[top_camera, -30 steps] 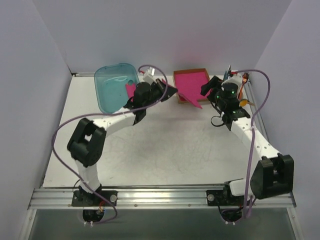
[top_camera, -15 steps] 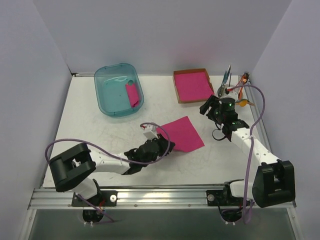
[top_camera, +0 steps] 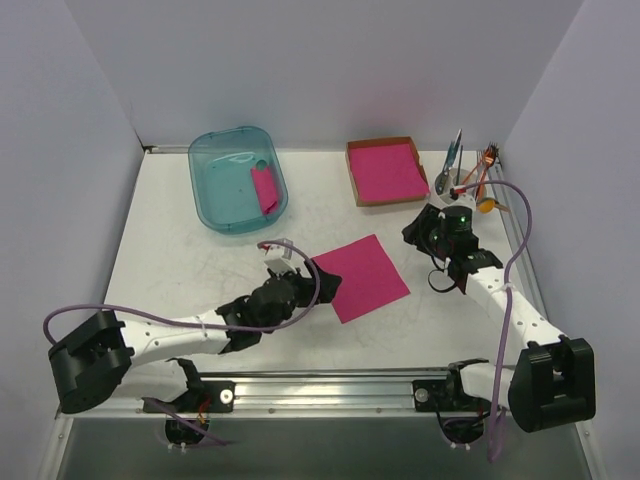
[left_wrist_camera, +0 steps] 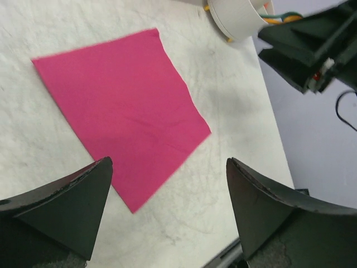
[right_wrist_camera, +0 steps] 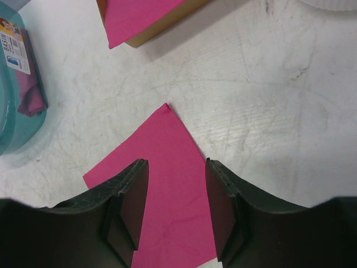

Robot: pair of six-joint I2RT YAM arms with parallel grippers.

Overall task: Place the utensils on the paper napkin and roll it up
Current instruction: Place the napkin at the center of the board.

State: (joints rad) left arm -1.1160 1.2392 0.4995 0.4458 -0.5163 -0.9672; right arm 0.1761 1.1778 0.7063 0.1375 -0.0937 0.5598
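The paper napkin [top_camera: 362, 277] lies flat on the white table, a single magenta sheet, also seen in the left wrist view [left_wrist_camera: 122, 100] and the right wrist view [right_wrist_camera: 167, 134]. My left gripper [top_camera: 322, 290] [left_wrist_camera: 168, 162] hovers open at the napkin's near-left corner, holding nothing. My right gripper [top_camera: 415, 232] [right_wrist_camera: 175, 162] hangs open over bare table to the right of the napkin's far corner, nothing between its fingers. Cutlery stands in a white cup [top_camera: 452, 190] [left_wrist_camera: 237, 17] at the back right; an orange spoon bowl [top_camera: 486, 206] shows beside it. I cannot pick out the fork.
A brown cardboard tray with a stack of pink sheets [top_camera: 385, 170] [right_wrist_camera: 139, 17] sits at the back. A teal bin [top_camera: 205, 185] [right_wrist_camera: 8, 123] at the back left holds a rolled pink bundle [top_camera: 264, 188]. Walls close in on both sides.
My left arm carried the napkin from the back stack to the table's middle, laid it flat, opened and drew back slightly. The right gripper shifted a little and its jaws narrowed.
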